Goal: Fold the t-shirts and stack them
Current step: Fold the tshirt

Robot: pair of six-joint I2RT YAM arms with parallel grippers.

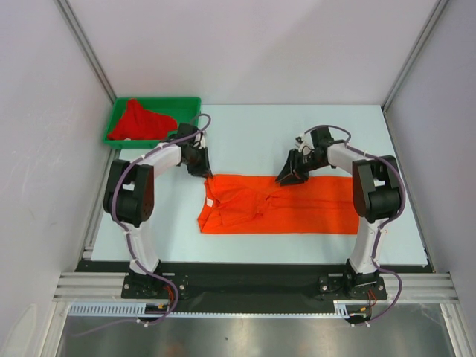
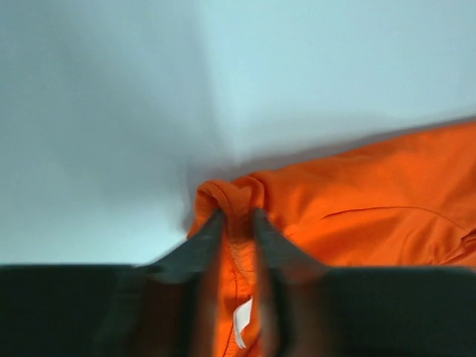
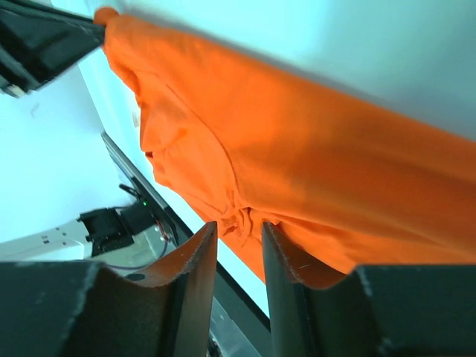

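The orange t-shirt [image 1: 297,212] lies on the table as a long flat strip, its rumpled collar end to the left. My left gripper [image 1: 205,172] is at its far left corner. In the left wrist view its jaws [image 2: 238,216] are pinched on a bunched fold of orange t-shirt [image 2: 372,201], with the white neck label [image 2: 242,323] between the fingers. My right gripper [image 1: 288,178] sits on the far edge near the middle. Its part-open jaws [image 3: 238,227] are around a gathered pucker of orange t-shirt [image 3: 297,134]. The red t-shirt [image 1: 137,123] is crumpled in the tray.
The green tray [image 1: 186,108] stands at the back left corner, close behind my left arm. White walls and frame posts enclose the table on three sides. The black base rail runs along the near edge.
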